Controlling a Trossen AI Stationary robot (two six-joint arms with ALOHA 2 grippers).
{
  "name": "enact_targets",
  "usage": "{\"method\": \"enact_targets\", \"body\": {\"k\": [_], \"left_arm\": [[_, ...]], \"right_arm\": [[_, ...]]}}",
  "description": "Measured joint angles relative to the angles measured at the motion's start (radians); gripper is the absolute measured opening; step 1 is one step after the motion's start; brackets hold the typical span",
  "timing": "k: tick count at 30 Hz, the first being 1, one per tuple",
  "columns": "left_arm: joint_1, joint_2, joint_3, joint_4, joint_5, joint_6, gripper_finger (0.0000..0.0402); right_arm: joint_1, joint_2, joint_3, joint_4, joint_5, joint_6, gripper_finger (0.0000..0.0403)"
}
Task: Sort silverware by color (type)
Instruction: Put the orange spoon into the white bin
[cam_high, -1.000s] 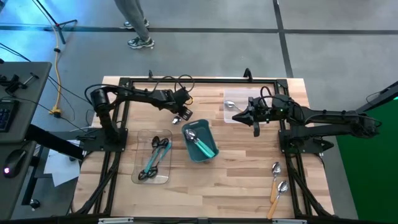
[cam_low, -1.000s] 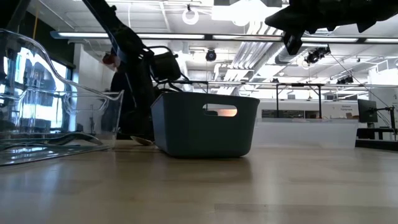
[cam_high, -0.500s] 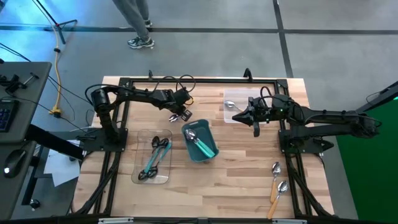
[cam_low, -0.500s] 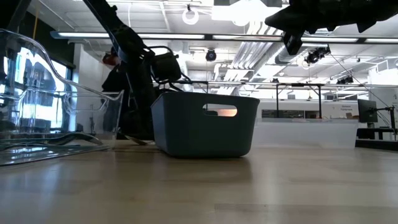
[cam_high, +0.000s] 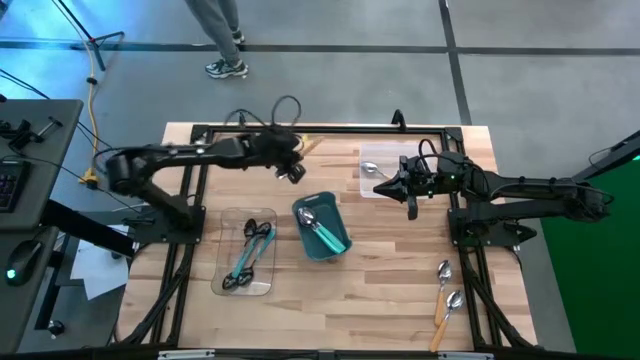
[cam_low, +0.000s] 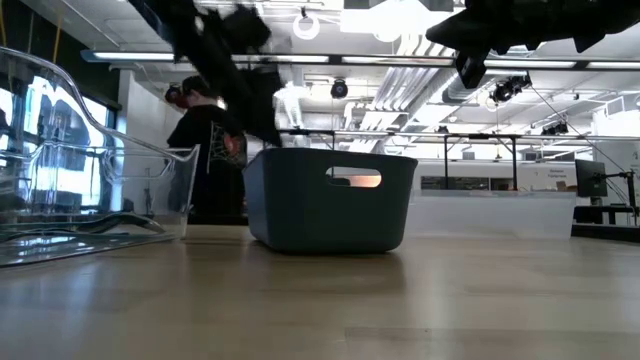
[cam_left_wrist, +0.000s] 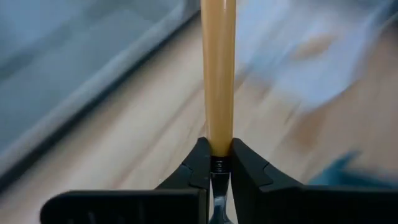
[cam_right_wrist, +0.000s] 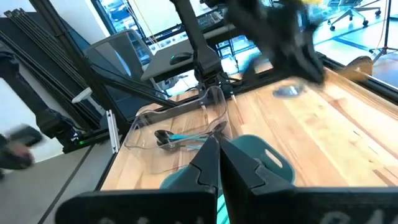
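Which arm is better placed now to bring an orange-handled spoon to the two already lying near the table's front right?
The left: its gripper already grips an orange-handled spoon. The right gripper hovers empty near the teal bin.

No text, label, brand, number or sign can be read on anything in these views.
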Motion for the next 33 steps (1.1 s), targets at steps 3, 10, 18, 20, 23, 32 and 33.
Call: {"method": "enact_targets", "body": {"k": [3,10,18,20,23,32,33], "left_arm": [[-0.050,-0.117,-0.012,0.135,0.006,0.053,0.0017],[-0.197,-0.350,-0.213,0.535,-0.003,-0.032,0.0017],[-0.390,-0.499,-0.454,0.780,-0.054,-0.107,0.0017],[-0.432,-0.505,-0.496,0.851,-0.093,-0.123,0.0017],[-0.472,-0.507,-0.531,0.905,-0.155,-0.128,0.0017],[-0.482,-0.507,-0.539,0.916,-0.170,-0.094,0.0017],[-0.482,-0.507,-0.539,0.915,-0.170,-0.094,0.0017]], "right_arm": [[0.000,0.000,0.000,0.000,0.000,0.004,0.0000],[0.000,0.000,0.000,0.003,0.000,0.006,0.0000],[0.000,0.000,0.000,0.048,0.000,0.031,0.0000],[0.000,0.000,0.000,0.049,0.000,0.044,0.0000],[0.000,0.000,0.000,0.049,0.000,0.051,0.0000],[0.000,0.000,0.000,0.050,0.000,0.052,0.0000],[0.000,0.000,0.000,0.050,0.000,0.052,0.0000]]}}
